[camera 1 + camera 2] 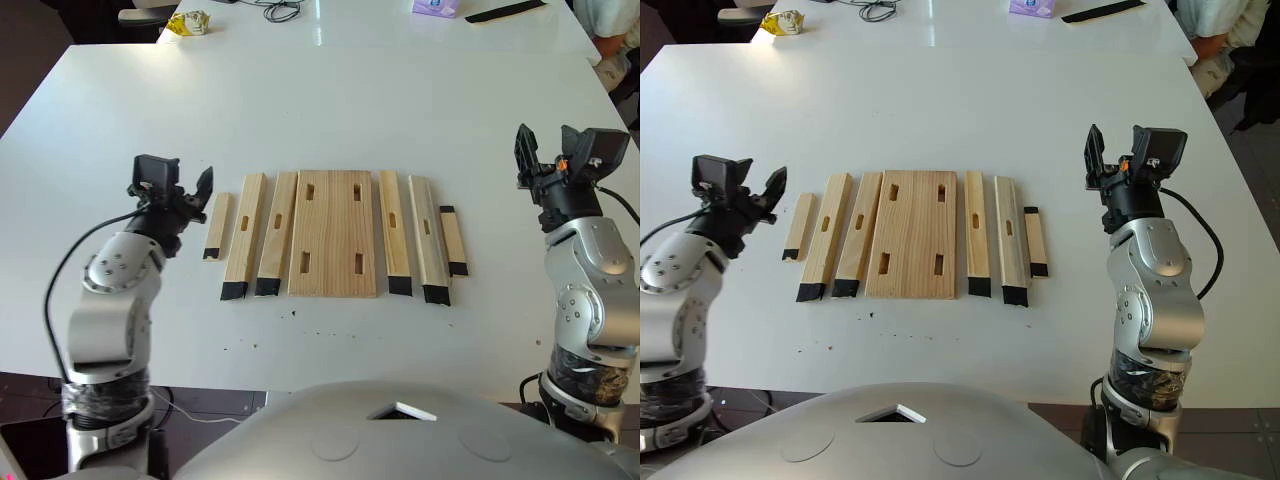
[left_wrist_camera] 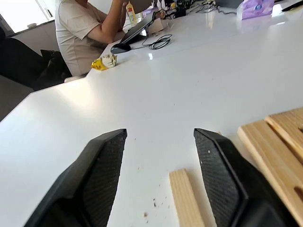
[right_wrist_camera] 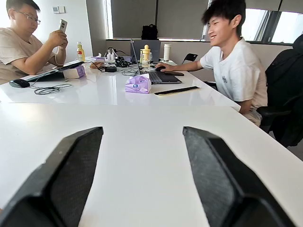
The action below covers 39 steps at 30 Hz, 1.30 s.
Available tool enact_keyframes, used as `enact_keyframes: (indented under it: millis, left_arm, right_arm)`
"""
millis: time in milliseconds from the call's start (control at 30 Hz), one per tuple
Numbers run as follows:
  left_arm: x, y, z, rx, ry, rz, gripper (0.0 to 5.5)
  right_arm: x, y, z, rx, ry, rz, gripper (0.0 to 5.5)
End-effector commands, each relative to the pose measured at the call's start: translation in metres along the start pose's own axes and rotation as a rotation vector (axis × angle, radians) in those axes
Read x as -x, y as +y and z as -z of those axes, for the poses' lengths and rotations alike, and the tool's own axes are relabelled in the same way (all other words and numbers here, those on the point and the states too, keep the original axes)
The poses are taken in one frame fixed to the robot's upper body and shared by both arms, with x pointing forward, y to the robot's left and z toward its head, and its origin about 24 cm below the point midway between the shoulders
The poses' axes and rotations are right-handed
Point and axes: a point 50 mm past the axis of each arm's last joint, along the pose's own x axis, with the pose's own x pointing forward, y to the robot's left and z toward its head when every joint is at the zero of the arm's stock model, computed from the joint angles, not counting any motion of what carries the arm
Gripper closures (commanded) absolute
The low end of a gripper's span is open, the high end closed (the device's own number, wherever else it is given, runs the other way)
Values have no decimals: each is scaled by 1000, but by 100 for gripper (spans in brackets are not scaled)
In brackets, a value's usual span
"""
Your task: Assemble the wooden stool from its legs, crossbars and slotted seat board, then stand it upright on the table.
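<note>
White table (image 1: 330,120), office room behind. At the far edge: a yellow packet (image 1: 188,22) by the far-left corner, cables (image 1: 282,10), a purple tissue pack (image 1: 436,7) and a black strip (image 1: 505,12).

All stool parts lie flat in 1 row, nearer the front edge than the far one, about midway between the left and right edges. Nothing is joined yet, so the task is at its start.

- The seat board (image 1: 333,232) is in the middle, 4 slots facing up.
- 2 left legs (image 1: 245,235) lie slightly apart, the inner 1 against the board's left side.
- 2 right legs (image 1: 393,230) mirror them on the right.
- 1 short left crossbar (image 1: 216,226) and 1 short right crossbar (image 1: 452,239) end the row.
- Black-tipped ends all point to the front edge, except the right crossbar's far one.

The layout looks sorted on purpose: each side's pieces are on the side of the arm likely to take them.

The left gripper (image 2: 160,135) hangs low just beside the left crossbar, fingers spread and holding nothing. The crossbar's end sits in line with the gap, so it is probably the first pick.

The right gripper (image 3: 142,135) is raised toward the right edge, well apart from the right crossbar, fingers spread wide, nothing held.

Wood crumbs (image 1: 300,325) dot the table between the row and the front edge.
</note>
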Motion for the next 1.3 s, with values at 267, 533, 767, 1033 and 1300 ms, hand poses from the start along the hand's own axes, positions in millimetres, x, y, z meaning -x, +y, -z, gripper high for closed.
enact_keyframes:
  millis: [267,533,767,1033,1300]
  left_arm:
    - [1,-3,17,70,312,96,286]
    - [9,-7,33,24,408,63,286]
    - [13,-10,42,23,456,49,286]
    - [7,-12,39,45,457,45,286]
    - [6,-15,38,75,458,64,219]
  right_arm:
    - [17,-1,7,-7,17,86,238]
    - [15,-5,6,7,22,86,238]
    - [18,-5,10,8,41,93,238]
    - [18,-5,11,10,44,104,238]
    - [19,-4,11,9,45,107,236]
